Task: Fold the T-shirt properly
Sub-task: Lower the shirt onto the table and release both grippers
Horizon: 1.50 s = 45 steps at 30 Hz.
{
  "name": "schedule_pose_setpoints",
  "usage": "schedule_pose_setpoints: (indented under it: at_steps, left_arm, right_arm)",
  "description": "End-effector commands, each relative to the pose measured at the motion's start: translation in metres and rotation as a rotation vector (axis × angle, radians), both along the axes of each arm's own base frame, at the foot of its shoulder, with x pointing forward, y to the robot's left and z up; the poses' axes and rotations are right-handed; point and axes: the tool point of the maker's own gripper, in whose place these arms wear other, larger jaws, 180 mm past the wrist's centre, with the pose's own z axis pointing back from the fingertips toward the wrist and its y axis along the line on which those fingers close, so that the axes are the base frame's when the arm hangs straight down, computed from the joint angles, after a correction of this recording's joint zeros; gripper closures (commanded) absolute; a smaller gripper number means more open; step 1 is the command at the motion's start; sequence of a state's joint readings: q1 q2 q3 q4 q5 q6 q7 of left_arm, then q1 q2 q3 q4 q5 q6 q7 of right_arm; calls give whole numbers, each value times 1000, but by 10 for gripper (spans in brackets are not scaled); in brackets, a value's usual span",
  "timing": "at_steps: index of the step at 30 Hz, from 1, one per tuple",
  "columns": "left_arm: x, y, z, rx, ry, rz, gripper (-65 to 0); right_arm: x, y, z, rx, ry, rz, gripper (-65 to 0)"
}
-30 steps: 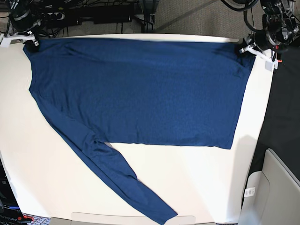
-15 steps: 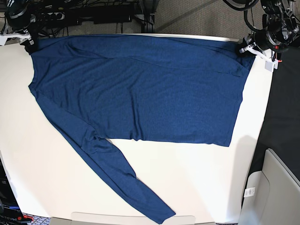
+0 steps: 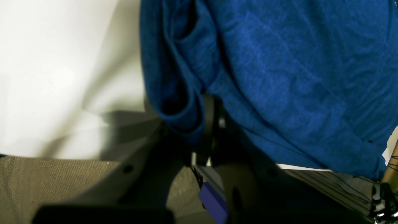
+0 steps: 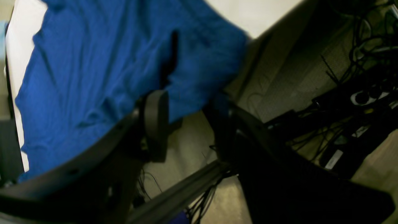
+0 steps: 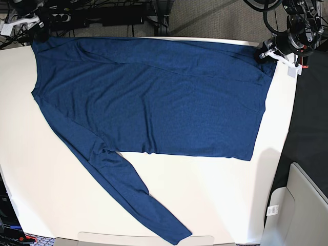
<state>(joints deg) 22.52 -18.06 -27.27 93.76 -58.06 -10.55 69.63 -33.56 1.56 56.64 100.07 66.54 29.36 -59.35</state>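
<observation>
The dark blue T-shirt [image 5: 154,97] lies spread across the white table [image 5: 215,195], with one long sleeve [image 5: 133,195] trailing toward the near edge. At the far right corner my left gripper [image 5: 265,55] is shut on a bunched fold of the shirt [image 3: 279,62]; its black fingers [image 3: 208,124] pinch the fabric at the hem. At the far left corner my right gripper [image 5: 37,33] stands open. In the right wrist view its gripper [image 4: 186,105] shows floor between the black fingers [image 4: 155,124], and the shirt [image 4: 93,62] lies just beyond them over the table edge.
Cables and a power strip [image 5: 102,15] lie on the carpet behind the table. More cables [image 4: 357,93] run beside my right arm. A grey-white bin [image 5: 302,205] stands off the table's right side.
My right gripper opened, let go of the shirt's far left corner and drew back past the table's far edge. The left gripper kept its hold and did not move.
</observation>
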Motion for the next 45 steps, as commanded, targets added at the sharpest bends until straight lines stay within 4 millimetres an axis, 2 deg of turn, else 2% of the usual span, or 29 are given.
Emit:
schedule_pose_setpoints:
  at_steps: [1, 4, 12, 16, 32, 38, 40, 43, 45]
  left_arm:
    - [-8, 2, -3, 14, 43, -14, 0]
    - [-8, 2, -3, 14, 43, -14, 0]
    - [-8, 2, -3, 14, 43, -14, 0]
    - [-8, 2, -3, 14, 43, -14, 0]
    - [-8, 2, -3, 13, 43, -13, 0]
    - [-8, 2, -3, 13, 43, -13, 0]
    - [-8, 2, -3, 14, 43, -12, 0]
    - [-9, 3, -3, 15, 44, -9, 0]
    - [-9, 3, -3, 15, 44, -9, 0]
  right_arm:
    - [6, -2, 12, -19, -44, 8, -239]
    - [7, 9, 11, -6, -36, 47, -239]
    - [45, 86, -6, 101, -65, 266, -239]
    - [52, 106, -12, 125, -60, 309, -239]
    - [56, 104, -20, 75, -22, 318, -239]
    - [68, 110, -25, 54, -20, 315, -234]
    - [69, 111, -26, 43, -12, 315, -186]
    - [75, 110, -25, 31, -19, 317, -69]
    - [76, 109, -25, 29, -22, 317, -17]
